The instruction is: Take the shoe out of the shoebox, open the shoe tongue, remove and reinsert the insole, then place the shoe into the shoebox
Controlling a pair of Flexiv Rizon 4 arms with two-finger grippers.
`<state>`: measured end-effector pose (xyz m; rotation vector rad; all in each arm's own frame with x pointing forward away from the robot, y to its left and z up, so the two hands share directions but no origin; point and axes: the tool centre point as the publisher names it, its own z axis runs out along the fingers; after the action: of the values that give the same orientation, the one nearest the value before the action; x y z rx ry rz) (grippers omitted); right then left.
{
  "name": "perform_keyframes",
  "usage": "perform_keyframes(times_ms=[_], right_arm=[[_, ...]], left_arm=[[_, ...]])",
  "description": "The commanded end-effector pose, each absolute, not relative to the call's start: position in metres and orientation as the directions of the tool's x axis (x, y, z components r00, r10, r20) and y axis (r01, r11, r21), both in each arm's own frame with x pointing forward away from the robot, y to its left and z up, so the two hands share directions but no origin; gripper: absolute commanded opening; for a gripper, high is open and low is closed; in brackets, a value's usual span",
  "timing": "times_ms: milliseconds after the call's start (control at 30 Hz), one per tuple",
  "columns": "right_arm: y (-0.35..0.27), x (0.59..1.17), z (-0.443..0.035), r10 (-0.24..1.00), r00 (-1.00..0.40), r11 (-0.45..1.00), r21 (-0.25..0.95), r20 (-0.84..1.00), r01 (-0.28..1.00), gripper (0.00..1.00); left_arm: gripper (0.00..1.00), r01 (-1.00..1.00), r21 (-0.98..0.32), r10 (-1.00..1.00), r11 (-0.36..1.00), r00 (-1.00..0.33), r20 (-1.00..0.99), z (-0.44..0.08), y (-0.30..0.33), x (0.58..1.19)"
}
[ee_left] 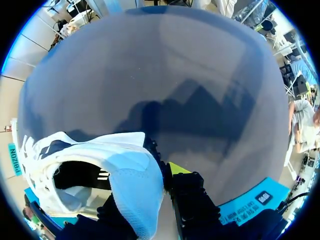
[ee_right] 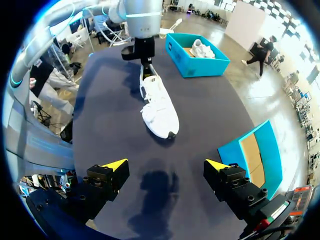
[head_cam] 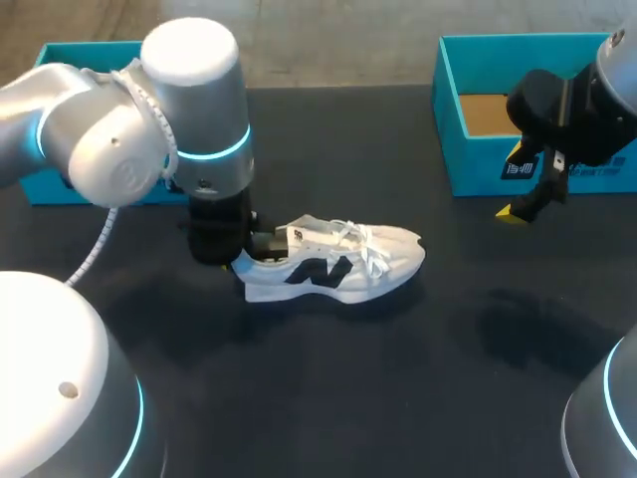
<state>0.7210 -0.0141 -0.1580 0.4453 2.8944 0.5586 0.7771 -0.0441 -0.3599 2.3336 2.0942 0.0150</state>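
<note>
As it hangs sole-down just above table (head_cam: 398, 378), white shoe (head_cam: 338, 261): heel wall clamped by left gripper (ee_left: 155, 185). Fingers of right gripper (ee_right: 166, 165) spread wide, well apart from shoe, near teal box (head_cam: 478, 174). Behind left arm (head_cam: 189, 110), shoebox (ee_right: 200, 70) holds second shoe (ee_right: 200, 47).

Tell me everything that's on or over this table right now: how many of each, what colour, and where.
Low-top fabric sneaker with black side logo: one, white, held upright just above mid-table.
Second sneaker: one, white, inside the left box.
Left box, open cardboard: one, teal, at the table's far left behind the left arm.
Right box, open cardboard: one, teal with a bare brown floor, at the far right.
Table: one, black, under everything.
Left gripper: one, black with yellow tips, shut on the sneaker's heel.
Right gripper: one, black with yellow tips, open and holding nothing, above the table just in front of the right box.
</note>
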Motion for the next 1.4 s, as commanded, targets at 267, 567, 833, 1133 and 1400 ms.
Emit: perform_keyframes(times_ms=[267, 567, 833, 1133, 1400], right_arm=[[-0.013, 0.723, -0.159, 0.319, -0.943, 0.886, 0.383, -0.098, 0.26, 1.0], [-0.013, 0.723, -0.159, 0.319, -0.943, 0.886, 0.383, -0.098, 0.26, 1.0], [-0.013, 0.723, -0.159, 0.319, -0.943, 0.886, 0.383, -0.098, 0.26, 1.0], [-0.013, 0.723, -0.159, 0.319, -0.943, 0.886, 0.383, -0.098, 0.26, 1.0], [-0.013, 0.723, -0.159, 0.319, -0.943, 0.886, 0.383, -0.098, 0.26, 1.0]], left_arm=[[0.0, 0.993, -0.033, 0.993, -0.11, 0.111, 0.049, -0.384, -0.054, 0.785], [0.07, 0.996, -0.022, 0.991, -0.092, 0.094, 0.092, -0.389, -0.052, 0.784], [0.93, 0.996, -0.011, 0.992, -0.087, 0.088, 0.086, -0.384, -0.051, 0.782], [1.0, 1.0, 0.007, 0.997, 0.015, -0.015, -0.079, -0.356, -0.043, 0.784], [1.0, 0.99, -0.05, 0.959, 0.134, -0.142, -0.243, -0.334, -0.032, 0.784]])
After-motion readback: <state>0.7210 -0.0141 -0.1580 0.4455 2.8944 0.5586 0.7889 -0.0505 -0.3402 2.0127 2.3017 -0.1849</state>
